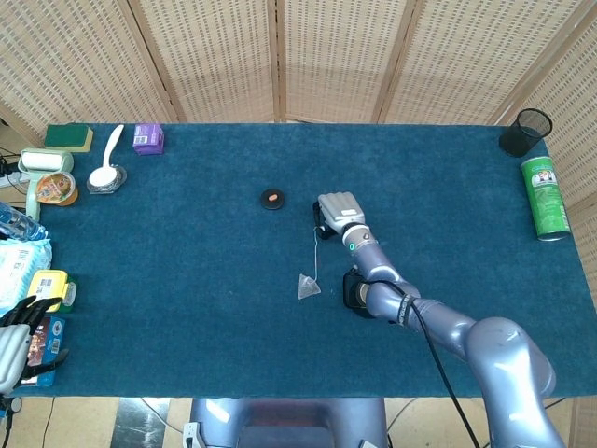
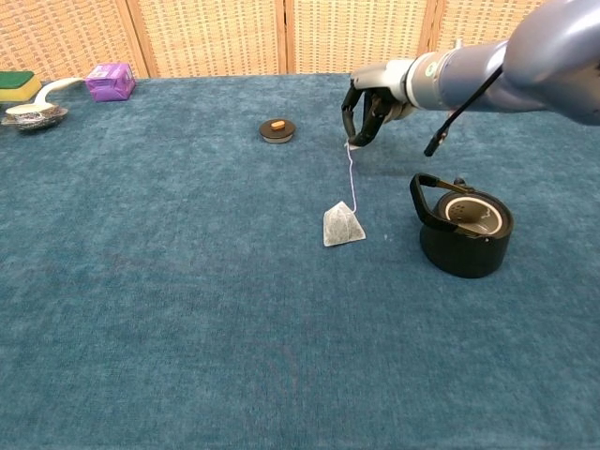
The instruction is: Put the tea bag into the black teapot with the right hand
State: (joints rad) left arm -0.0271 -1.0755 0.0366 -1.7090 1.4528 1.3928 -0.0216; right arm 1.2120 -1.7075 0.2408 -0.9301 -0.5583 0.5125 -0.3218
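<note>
The pyramid tea bag (image 2: 343,225) (image 1: 309,287) lies on the blue cloth, its white string running straight up to my right hand (image 2: 368,106) (image 1: 337,214). That hand pinches the string's top end, fingers pointing down, above and slightly behind the bag. The black teapot (image 2: 463,231) (image 1: 355,290), lid off and open at the top, stands to the right of the bag with its handle toward my hand. My left hand (image 1: 15,338) hovers at the table's near left corner, fingers apart and holding nothing.
The teapot's black lid (image 2: 277,129) with an orange knob lies behind the bag. A purple box (image 2: 111,82), spoon dish (image 2: 34,113) and green sponge sit at the far left. A green can (image 1: 545,197) and black mesh cup (image 1: 525,132) stand at the far right; packets (image 1: 47,289) lie near my left hand.
</note>
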